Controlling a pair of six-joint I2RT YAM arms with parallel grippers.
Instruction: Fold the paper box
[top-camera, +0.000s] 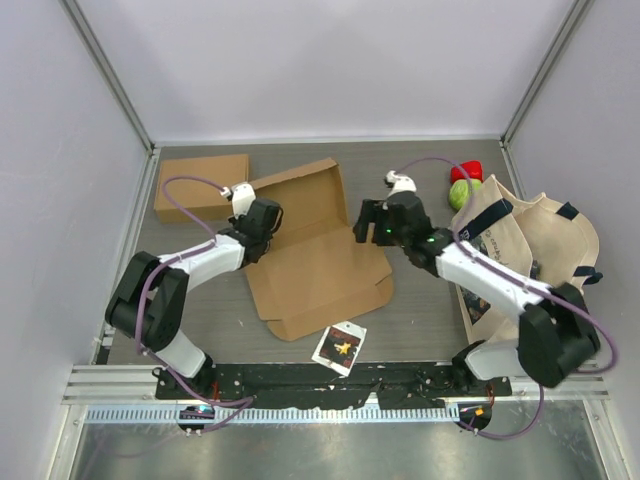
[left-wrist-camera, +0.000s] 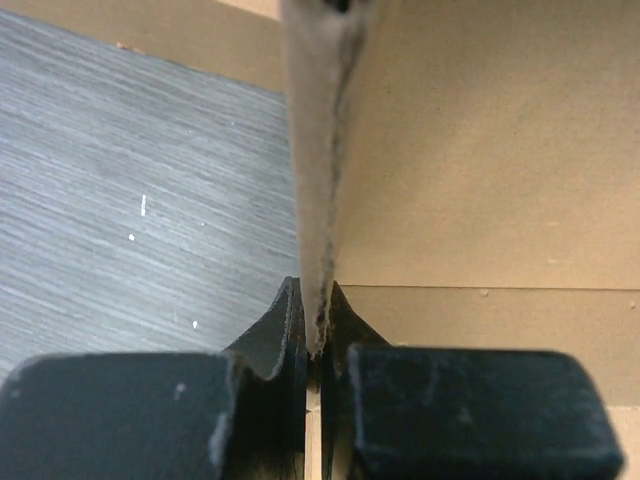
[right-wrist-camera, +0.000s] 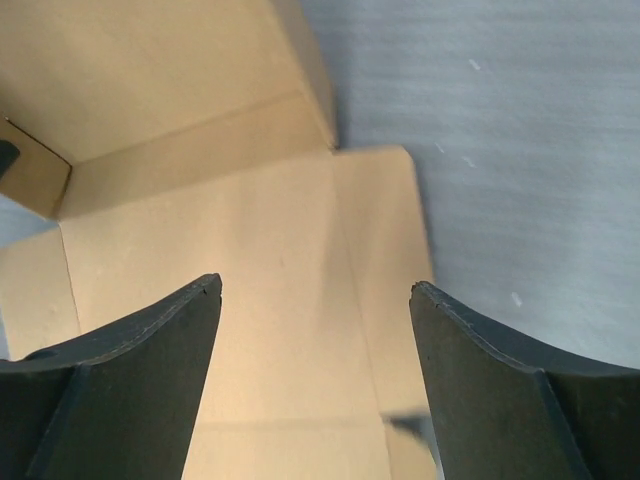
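On table (top-camera: 425, 310), left claw (left-wrist-camera: 314, 300) pinching box (top-camera: 320, 265) edge, right claw (right-wrist-camera: 315, 285) spread

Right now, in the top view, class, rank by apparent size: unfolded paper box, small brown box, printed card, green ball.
Largest to smallest: unfolded paper box; small brown box; printed card; green ball. The ball sits partly behind the bag, so last place is less sure.

Free tabletop (top-camera: 415, 315) beside the cardboard box (top-camera: 320, 270); tote bags (top-camera: 530, 230) hard right.
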